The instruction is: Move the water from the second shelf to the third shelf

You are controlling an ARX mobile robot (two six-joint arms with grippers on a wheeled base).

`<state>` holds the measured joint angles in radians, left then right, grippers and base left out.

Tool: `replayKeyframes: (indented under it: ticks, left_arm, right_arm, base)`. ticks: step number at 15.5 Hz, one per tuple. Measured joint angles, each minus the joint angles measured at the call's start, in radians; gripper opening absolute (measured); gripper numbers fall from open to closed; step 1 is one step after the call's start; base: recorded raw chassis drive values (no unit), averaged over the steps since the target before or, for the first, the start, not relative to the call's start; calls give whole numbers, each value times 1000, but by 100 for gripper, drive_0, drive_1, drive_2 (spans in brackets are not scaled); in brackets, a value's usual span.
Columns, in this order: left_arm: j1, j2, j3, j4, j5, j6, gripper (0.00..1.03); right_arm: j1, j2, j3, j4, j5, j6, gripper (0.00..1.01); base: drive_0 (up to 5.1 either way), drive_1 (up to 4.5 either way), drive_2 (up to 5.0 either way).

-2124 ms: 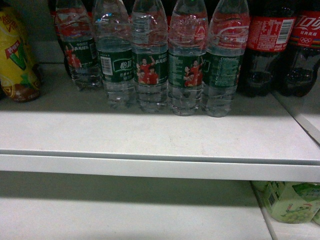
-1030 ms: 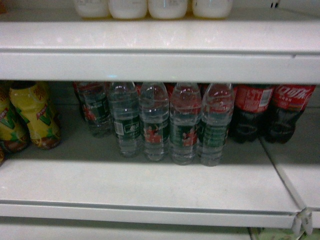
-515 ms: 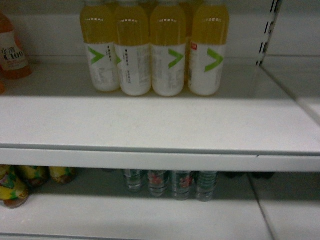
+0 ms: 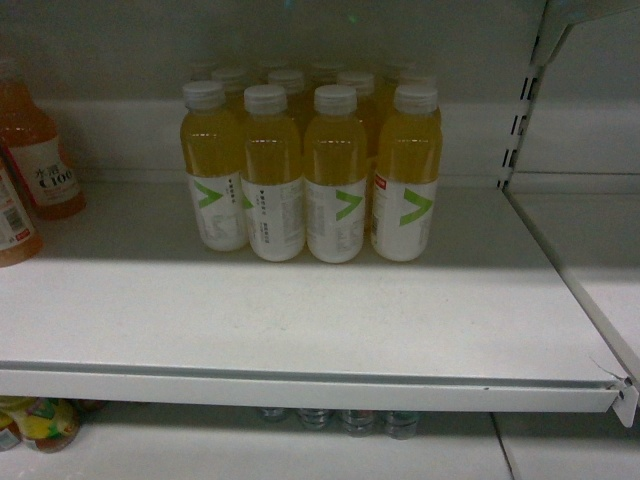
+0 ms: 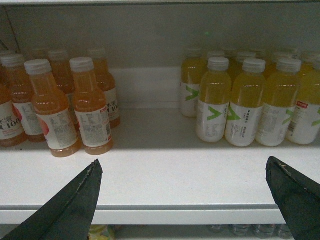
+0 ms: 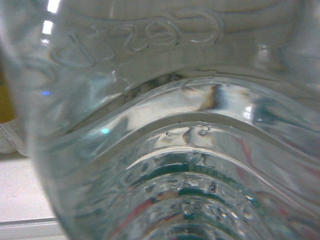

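Filling the right wrist view at point-blank range, the water [image 6: 165, 150] seems clamped in the right gripper, though its fingers are unseen, long axis running away from the camera, while the left gripper [image 5: 185, 200] hangs spread before the shelf [image 4: 300, 320] of yellow drink bottles [image 4: 310, 170].

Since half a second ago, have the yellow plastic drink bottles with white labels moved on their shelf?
No. The yellow bottles stand as before on the white shelf, left of the slotted upright; only the view shifted.
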<state>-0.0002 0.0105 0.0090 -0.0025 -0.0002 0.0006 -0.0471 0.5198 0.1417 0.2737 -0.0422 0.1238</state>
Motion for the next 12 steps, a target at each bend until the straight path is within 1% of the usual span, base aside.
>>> replayKeyframes:
  ticks: [8, 10, 11, 12]
  left_arm:
    - [0, 0, 0, 0, 0, 0, 98]
    - [0, 0, 0, 0, 2, 0, 98]
    - [0, 0, 0, 0, 1, 0, 98]
    - [0, 0, 0, -2, 1, 0, 98]
  right_arm:
    - [0, 0, 0, -1, 0, 0, 41]
    - [0, -1, 0, 0, 2, 0, 41]
    - [-5, 0, -1, -5, 12, 0, 41]
    - [-5, 0, -1, 2, 9, 0, 41]
  base:
    - [0, 0, 0]
    - [-485, 244, 244]
    - [-483, 262, 262]
    - [-479, 267, 267]
